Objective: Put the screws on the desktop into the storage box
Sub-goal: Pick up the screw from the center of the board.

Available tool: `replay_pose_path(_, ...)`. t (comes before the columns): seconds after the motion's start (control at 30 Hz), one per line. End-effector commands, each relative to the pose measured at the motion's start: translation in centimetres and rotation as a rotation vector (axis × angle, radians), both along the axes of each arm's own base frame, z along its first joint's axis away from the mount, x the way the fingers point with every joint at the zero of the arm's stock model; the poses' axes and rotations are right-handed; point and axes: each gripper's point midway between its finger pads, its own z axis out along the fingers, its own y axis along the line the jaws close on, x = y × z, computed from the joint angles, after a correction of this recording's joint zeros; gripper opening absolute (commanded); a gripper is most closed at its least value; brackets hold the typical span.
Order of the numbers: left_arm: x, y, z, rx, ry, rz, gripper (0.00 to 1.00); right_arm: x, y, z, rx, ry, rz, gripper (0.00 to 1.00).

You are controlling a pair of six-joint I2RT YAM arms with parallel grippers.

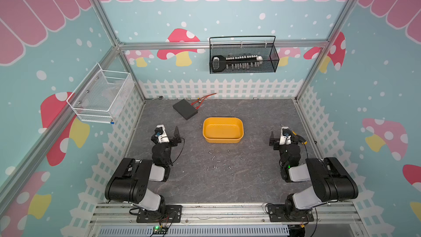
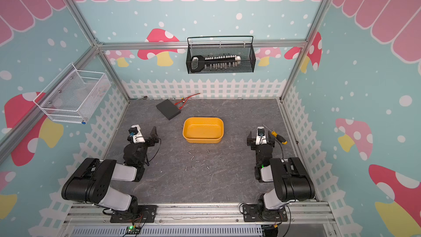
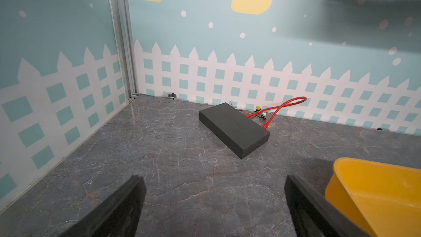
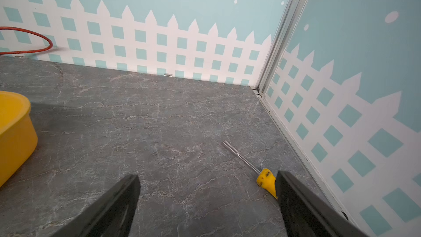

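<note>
Yellow storage box [image 1: 222, 140]; screws [image 1: 218, 161] outside on desktop [image 1: 250, 178].

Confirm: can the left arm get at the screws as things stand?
Probably yes. The left gripper is open and empty; the screws lie loose on bare desktop between the arms, on the near side of the storage box, with nothing in between.

Yellow-orange storage box [image 1: 222, 140]; grey, pale-veined desktop [image 1: 250, 178]; seemingly silver screws [image 1: 218, 161].
</note>
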Motion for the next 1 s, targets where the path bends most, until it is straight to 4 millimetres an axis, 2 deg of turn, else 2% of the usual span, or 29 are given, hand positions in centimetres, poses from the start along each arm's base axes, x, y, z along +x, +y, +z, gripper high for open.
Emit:
replay_pose_path(0.0,-0.1,-0.1,-0.3,0.004,0.01,-0.009,0.99,0.2,-0.1,0.8,0.01,-0.028,-0.009,0.99)
replay_pose_path(0.63,-0.1,-0.1,-0.3,0.004,0.009,-0.01,0.99,0.2,-0.1,0.8,0.01,-0.028,-0.008,0.99)
replay_pose_path(0.7,-0.1,-0.1,-0.3,0.006,0.009,-0.01,0.96,0.2,-0.1,0.8,0.01,-0.029,-0.008,0.99)
replay_pose_path(0.77,-0.2,-0.1,-0.2,0.005,0.004,-0.011,0.89,0.1,-0.1,0.9,0.006,-0.032,-0.009,0.99)
replay_pose_path(0.87,-0.1,-0.1,1.6,0.027,0.002,0.022,0.84,0.8,0.1,2.4,-0.007,-0.017,-0.011,0.99)
replay_pose_path(0.93,0.3,-0.1,3.8,0.018,0.013,0.063,0.81,1.8,0.1,4.1,0.013,0.026,-0.017,0.98)
replay_pose_path(0.97,0.2,0.1,5.3,-0.034,-0.006,0.081,0.79,2.2,0.3,5.5,0.025,0.027,-0.011,0.98)
